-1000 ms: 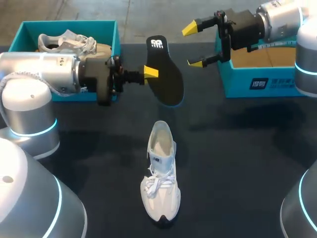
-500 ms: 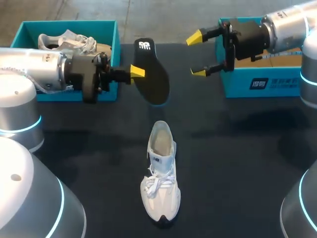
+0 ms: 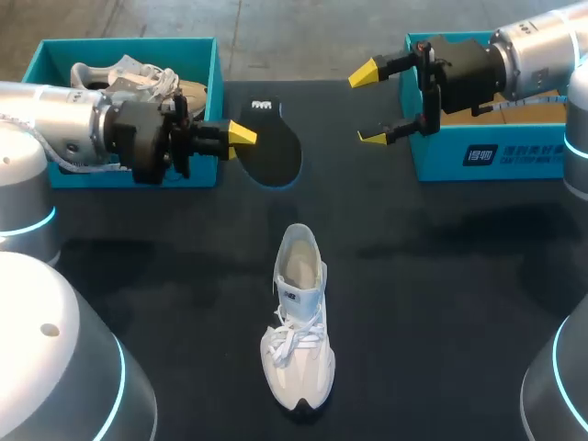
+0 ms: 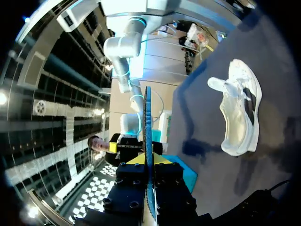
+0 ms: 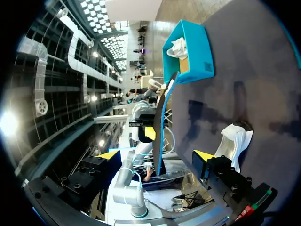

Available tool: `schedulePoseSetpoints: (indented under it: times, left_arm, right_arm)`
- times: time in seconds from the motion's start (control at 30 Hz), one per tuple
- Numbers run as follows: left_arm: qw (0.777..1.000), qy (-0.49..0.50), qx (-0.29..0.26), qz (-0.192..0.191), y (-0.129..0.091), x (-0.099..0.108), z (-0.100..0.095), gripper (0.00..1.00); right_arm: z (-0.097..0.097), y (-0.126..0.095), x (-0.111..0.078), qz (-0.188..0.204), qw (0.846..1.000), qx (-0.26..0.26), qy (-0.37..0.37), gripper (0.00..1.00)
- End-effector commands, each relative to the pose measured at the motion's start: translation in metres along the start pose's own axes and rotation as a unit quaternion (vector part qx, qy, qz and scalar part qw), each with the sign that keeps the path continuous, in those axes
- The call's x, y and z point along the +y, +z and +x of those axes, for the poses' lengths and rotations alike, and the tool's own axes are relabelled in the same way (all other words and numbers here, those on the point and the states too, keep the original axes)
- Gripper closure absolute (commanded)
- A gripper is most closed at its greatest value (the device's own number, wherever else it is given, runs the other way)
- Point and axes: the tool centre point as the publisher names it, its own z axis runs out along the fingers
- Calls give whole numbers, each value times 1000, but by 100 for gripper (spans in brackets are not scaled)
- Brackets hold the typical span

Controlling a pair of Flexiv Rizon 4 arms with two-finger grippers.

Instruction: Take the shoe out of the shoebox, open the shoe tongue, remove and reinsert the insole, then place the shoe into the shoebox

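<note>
Left tool (image 3: 241, 135) level, clamping insole (image 3: 273, 156), right tool (image 3: 369, 106) spread

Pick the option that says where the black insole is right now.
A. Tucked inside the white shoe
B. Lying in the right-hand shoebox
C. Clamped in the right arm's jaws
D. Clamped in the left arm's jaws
D: the left arm's jaws are closed on the black insole from both sides, and the white shoe lies apart from it on the table.
</note>
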Motion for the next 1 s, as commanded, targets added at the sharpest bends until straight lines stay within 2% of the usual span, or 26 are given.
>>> schedulePoseSetpoints:
  times: [0.03, 0.2, 0.37, 0.43, 0.87, 0.93, 1.0]
  left_arm:
    - [996, -88, -7, 7, -10, -2, -6, 100]
    - [983, -181, -11, 33, -11, -2, -8, 100]
    - [966, -245, -20, 81, -8, -3, -12, 100]
    - [975, -207, 10, 76, -6, -4, -14, 100]
    - [975, -207, 10, 76, -6, -4, -14, 100]
    - [955, -284, -10, 87, -2, -1, -16, 100]
    - [925, -362, -34, 108, -1, -1, -16, 100]
  right_arm:
    - [0, 1, -1, -1, 1000, -2, 0, 0]
    - [0, 1, -1, -1, 1000, -2, 0, 0]
    - [0, 1, -1, -1, 1000, -2, 0, 0]
    - [0, 1, -1, -1, 1000, -2, 0, 0]
    - [0, 1, -1, -1, 1000, -2, 0, 0]
    - [0, 1, -1, -1, 1000, -2, 0, 0]
    - [0, 1, -1, -1, 1000, -2, 0, 0]
